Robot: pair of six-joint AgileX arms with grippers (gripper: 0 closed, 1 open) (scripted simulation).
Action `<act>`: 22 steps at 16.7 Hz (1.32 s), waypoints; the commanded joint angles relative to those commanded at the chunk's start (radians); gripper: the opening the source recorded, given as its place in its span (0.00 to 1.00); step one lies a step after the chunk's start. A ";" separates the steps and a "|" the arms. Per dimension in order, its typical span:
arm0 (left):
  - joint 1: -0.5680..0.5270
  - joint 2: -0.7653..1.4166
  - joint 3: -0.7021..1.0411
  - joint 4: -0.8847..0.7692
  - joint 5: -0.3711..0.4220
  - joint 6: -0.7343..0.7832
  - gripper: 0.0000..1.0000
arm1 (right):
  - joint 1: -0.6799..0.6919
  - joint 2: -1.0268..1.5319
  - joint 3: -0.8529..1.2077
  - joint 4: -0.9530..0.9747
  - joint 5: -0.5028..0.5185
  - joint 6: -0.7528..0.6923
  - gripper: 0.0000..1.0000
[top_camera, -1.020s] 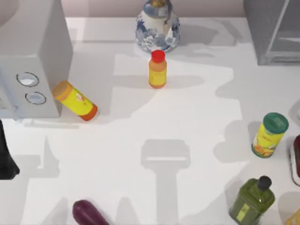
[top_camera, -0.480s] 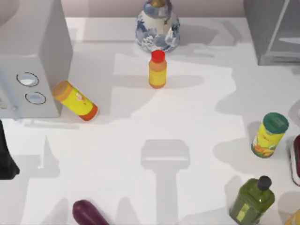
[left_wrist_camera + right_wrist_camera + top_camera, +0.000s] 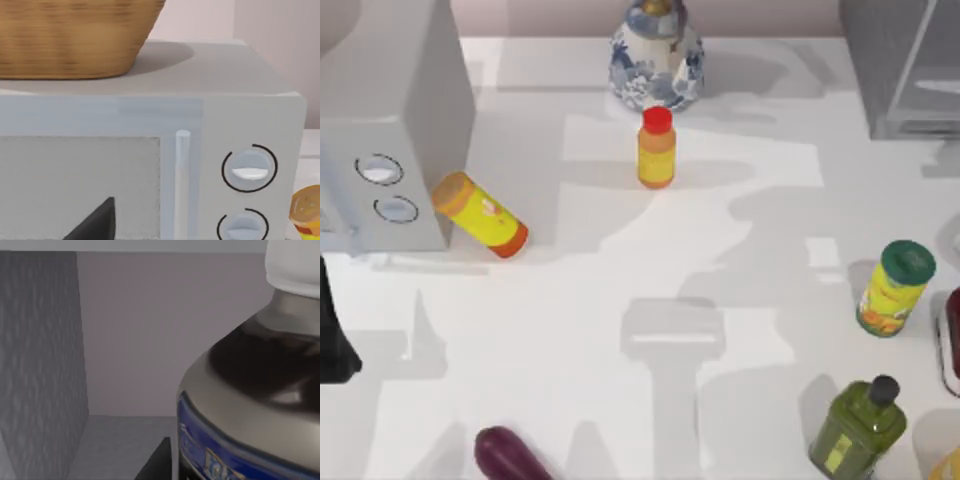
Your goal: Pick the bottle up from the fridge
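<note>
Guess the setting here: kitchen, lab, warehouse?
Likely a rendered kitchen counter: a microwave with two dials and a basket on top, a fridge at the back right, and an olive-oil bottle on the white table.

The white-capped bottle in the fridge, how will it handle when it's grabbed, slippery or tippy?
Its glossy dark shoulder shows highlights, so the bottle is probably slippery there; the labelled body may grip better. It stands upright and broad under the white cap, so it likely resists tipping.
</note>
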 joint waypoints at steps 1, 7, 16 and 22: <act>0.000 0.000 0.000 0.000 0.000 0.000 1.00 | 0.013 -0.081 -0.038 -0.041 0.012 -0.001 0.00; 0.000 0.000 0.000 0.000 0.000 0.000 1.00 | 0.101 -0.682 -0.326 -0.346 0.095 0.001 0.00; 0.000 0.000 0.000 0.000 0.000 0.000 1.00 | 0.228 -1.442 -0.696 -0.740 0.211 0.001 0.00; 0.000 0.000 0.000 0.000 0.000 0.000 1.00 | 0.248 -1.535 -0.743 -0.791 0.229 -0.002 0.00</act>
